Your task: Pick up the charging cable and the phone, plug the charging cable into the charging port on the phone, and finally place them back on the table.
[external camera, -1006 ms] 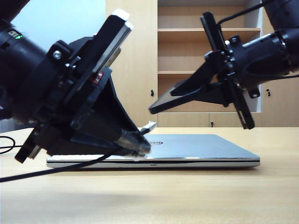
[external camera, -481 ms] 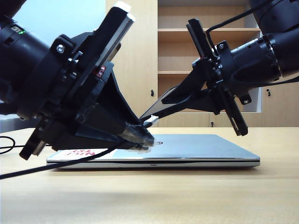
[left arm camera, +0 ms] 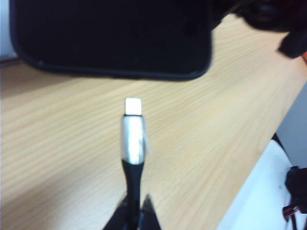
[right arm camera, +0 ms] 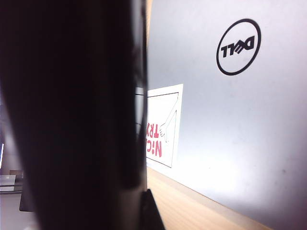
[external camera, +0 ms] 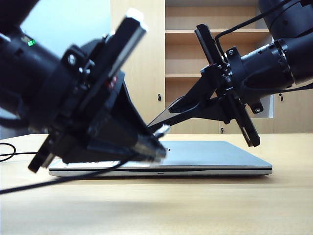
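Observation:
My left gripper (external camera: 153, 149) is shut on the charging cable (left arm camera: 132, 184), low over the table (external camera: 161, 205). The cord's silver plug (left arm camera: 133, 106) sticks out past the fingertips (left arm camera: 148, 213). My right gripper (external camera: 188, 108) comes in from the right, shut on the black phone (external camera: 166, 121), which slants down towards the plug (external camera: 162, 130). In the left wrist view the phone's short edge (left arm camera: 120, 72) faces the plug with a small gap between them. The charging port is too dark to make out. The phone (right arm camera: 72, 115) fills half the right wrist view.
A closed silver laptop (external camera: 215, 156) lies on the table behind both grippers, with a red-and-white sticker (right arm camera: 163, 127) on its lid. The cable's cord (external camera: 73, 176) trails off left across the table. A wooden shelf cabinet (external camera: 190, 58) stands at the back.
The right gripper has carried the phone left and down, tilting its low end close to the plug. The left gripper has shifted slightly right with the cable.

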